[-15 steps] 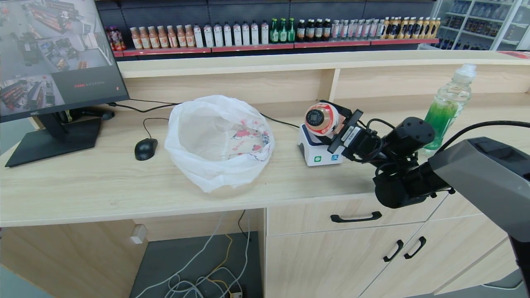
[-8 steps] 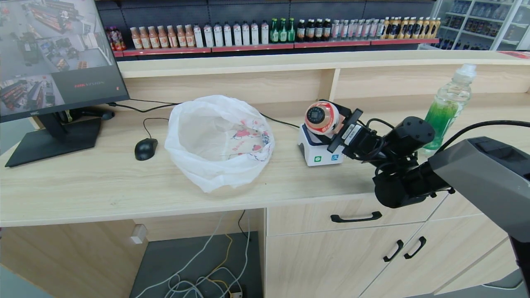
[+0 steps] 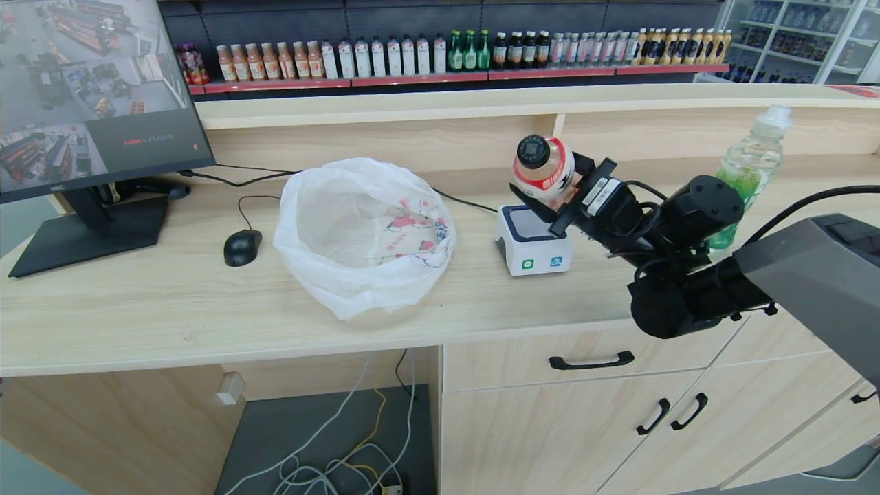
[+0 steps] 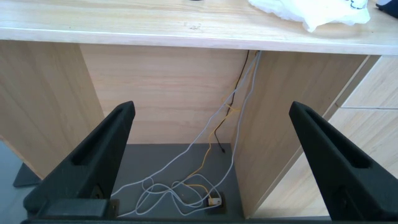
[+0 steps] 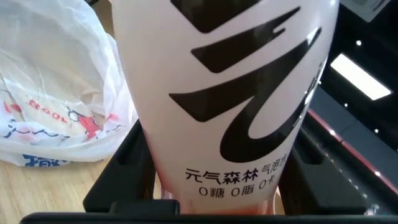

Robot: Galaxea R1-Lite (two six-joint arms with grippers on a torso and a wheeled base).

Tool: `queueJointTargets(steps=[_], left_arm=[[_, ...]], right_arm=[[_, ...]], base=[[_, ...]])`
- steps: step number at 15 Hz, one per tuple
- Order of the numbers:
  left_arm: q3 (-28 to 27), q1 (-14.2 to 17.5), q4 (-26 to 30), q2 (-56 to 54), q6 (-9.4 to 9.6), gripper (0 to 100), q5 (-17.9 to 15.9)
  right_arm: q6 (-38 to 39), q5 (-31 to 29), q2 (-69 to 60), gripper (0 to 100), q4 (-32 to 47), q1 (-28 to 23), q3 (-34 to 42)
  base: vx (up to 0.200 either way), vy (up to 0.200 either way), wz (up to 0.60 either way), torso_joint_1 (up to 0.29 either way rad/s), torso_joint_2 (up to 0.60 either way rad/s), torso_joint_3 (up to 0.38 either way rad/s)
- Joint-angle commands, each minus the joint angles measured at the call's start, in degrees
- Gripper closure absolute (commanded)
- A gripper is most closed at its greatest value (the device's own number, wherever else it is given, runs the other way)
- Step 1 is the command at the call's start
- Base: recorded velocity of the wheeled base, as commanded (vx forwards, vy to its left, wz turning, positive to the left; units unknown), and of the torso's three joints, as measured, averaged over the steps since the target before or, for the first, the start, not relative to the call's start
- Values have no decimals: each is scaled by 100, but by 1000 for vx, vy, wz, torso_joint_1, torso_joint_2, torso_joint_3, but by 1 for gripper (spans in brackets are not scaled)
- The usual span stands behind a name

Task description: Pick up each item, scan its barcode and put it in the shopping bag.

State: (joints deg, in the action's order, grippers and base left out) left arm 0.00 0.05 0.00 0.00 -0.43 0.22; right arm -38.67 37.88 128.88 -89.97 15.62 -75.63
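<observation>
**Checkout counter (image 3: pixel 172 302), head and wrist views.** A small bottle (image 3: pixel 543 165) with a dark cap and a white-and-red label is pinched between the fingers of the right gripper (image 3: pixel 555 187). It is held tilted in the air just above the white scanner (image 3: pixel 531 244). The bottle's base is hidden behind the gripper, and its barcode cannot be made out. In the right wrist view the bottle (image 5: pixel 230 93) is cut off at the frame's edge; bold black strokes and a row of small characters are printed on its label. The shopping bag (image 3: pixel 364 234), white with red and blue print, lies open on the counter beside the scanner; its contents cannot be determined. A second bottle (image 3: pixel 746 172), clear with green liquid, stands at the counter's right end, its lower part hidden by the right arm. The left gripper (image 4: pixel 211 109) is held above counter height with its fingers spread wide, facing loose cables (image 4: pixel 186 186) on the floor.
</observation>
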Motion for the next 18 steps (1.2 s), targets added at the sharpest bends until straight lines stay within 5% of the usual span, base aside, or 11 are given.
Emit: queueJointTargets(steps=[1, 8, 13, 16, 18], left_arm=[[0, 4, 0, 0, -1, 0, 4], [0, 4, 0, 0, -1, 0, 4], [0, 4, 0, 0, -1, 0, 4], [0, 4, 0, 0, -1, 0, 4], [0, 4, 0, 0, -1, 0, 4]], right_arm=[[255, -246, -276, 100, -3, 3, 277], [2434, -2443, -882, 100, -3, 223, 541], [3348, -2636, -1972, 100, -3, 249, 2870], [3638, -3779, -2578, 100, -3, 346, 3916], [3735, -4157, -2622, 100, -3, 381, 3942]], base=[[0, 0, 0, 0, 0, 0], [0, 0, 0, 0, 0, 0], [0, 0, 0, 0, 0, 0], [0, 0, 0, 0, 0, 0], [0, 0, 0, 0, 0, 0]])
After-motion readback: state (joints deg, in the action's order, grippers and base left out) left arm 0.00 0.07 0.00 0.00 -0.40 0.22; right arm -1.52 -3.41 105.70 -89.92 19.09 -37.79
